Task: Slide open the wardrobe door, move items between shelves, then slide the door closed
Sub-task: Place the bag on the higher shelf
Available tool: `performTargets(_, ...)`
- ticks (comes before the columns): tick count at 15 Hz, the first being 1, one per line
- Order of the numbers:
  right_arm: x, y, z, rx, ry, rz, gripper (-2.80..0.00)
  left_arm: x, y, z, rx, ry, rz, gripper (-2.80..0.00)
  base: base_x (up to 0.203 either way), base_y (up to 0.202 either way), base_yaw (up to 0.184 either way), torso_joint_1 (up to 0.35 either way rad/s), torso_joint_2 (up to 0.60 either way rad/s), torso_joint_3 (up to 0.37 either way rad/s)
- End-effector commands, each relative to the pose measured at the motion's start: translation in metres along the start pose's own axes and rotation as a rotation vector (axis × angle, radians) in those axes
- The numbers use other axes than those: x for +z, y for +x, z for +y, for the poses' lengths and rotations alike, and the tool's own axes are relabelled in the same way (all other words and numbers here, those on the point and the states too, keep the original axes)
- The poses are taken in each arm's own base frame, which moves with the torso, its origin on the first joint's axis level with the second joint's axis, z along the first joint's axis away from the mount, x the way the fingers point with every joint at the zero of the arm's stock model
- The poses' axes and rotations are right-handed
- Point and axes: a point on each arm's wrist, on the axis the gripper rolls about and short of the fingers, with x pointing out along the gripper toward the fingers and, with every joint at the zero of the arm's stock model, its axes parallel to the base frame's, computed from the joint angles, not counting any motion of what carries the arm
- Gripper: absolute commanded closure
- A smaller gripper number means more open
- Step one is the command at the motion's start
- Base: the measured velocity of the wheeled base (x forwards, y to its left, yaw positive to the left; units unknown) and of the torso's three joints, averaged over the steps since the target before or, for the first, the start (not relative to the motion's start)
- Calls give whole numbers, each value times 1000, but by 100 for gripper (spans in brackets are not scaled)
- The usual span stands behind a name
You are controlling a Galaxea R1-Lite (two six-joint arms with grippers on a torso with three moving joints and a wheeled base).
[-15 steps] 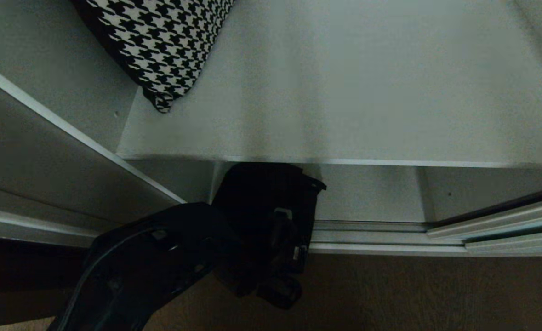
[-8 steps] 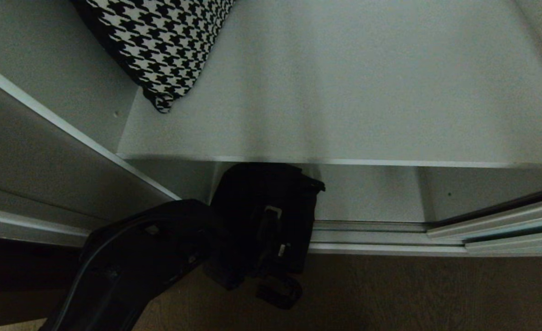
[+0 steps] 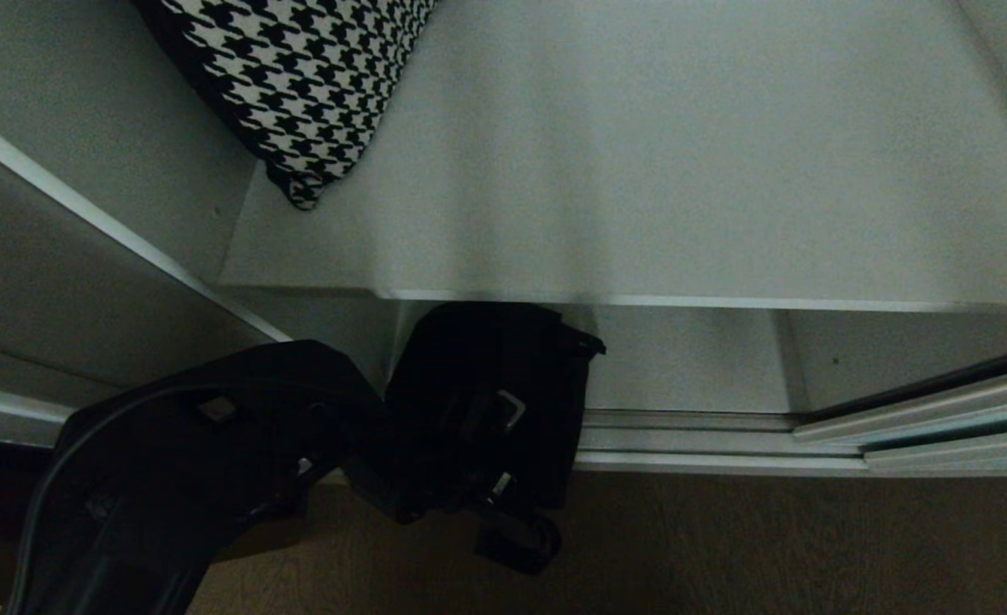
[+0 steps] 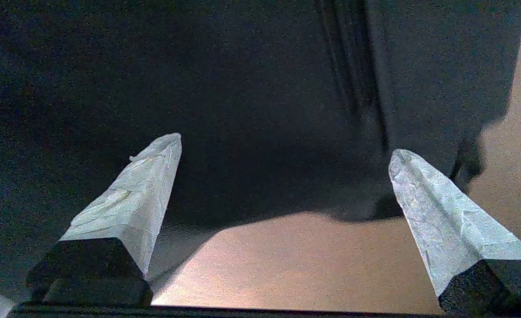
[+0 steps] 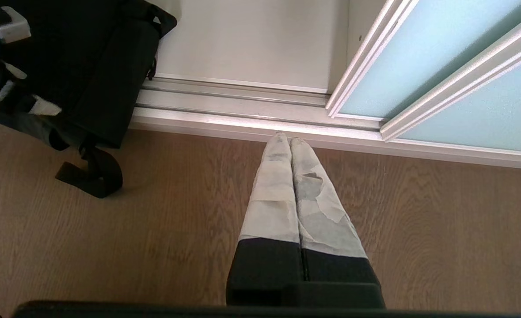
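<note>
Beneath the pale upper shelf (image 3: 640,171), at the wardrobe's near left, a black bag sticks out of the lower compartment over the metal floor track (image 3: 682,440) onto the wood floor (image 3: 768,547), its strap loop (image 5: 93,173) lying on the boards. Left gripper (image 4: 284,150): jaws spread wide and released, taped fingers (image 4: 132,198) flanking the bag without clasping it. Right gripper (image 5: 290,141): jaws pressed together on nothing, over the floor near the frosted sliding door (image 5: 441,66), which stands slid to the right; a houndstooth cushion (image 3: 298,77) rests far left on the upper shelf.
</note>
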Motion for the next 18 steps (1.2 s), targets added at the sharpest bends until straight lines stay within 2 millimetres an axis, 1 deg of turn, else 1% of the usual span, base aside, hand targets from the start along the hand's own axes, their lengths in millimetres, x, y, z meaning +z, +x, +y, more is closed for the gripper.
performTargets(1,0,0,0,1,0,-3,0,0,-3,9,-67,64,-29,-280,0,0,0,0,0,0)
performTargets(2,0,0,0,1,0,-3,0,-3,-5,15,-120,85,-46,-280,0,0,0,0,0,0)
performTargets(4,0,0,0,1,0,-3,0,-16,-9,29,-181,183,-49,-280,0,0,0,0,0,0)
performTargets(7,0,0,0,1,0,-3,0,-30,-6,47,-240,347,-78,-280,0,0,0,0,0,0)
performTargets(10,0,0,0,1,0,-3,0,-29,9,65,-176,482,-146,-280,0,0,0,0,0,0)
performTargets(12,0,0,0,1,0,-3,0,-24,15,75,-137,579,-175,-280,0,0,0,0,0,0)
performTargets(14,0,0,0,1,0,-3,0,-21,25,77,-117,628,-192,-280,0,0,0,0,0,0)
performTargets(16,0,0,0,1,0,-3,0,-16,38,78,-57,640,-255,-280,0,0,0,0,0,0)
performTargets(18,0,0,0,1,0,-3,0,-17,44,77,-10,679,-304,-280,0,0,0,0,0,0)
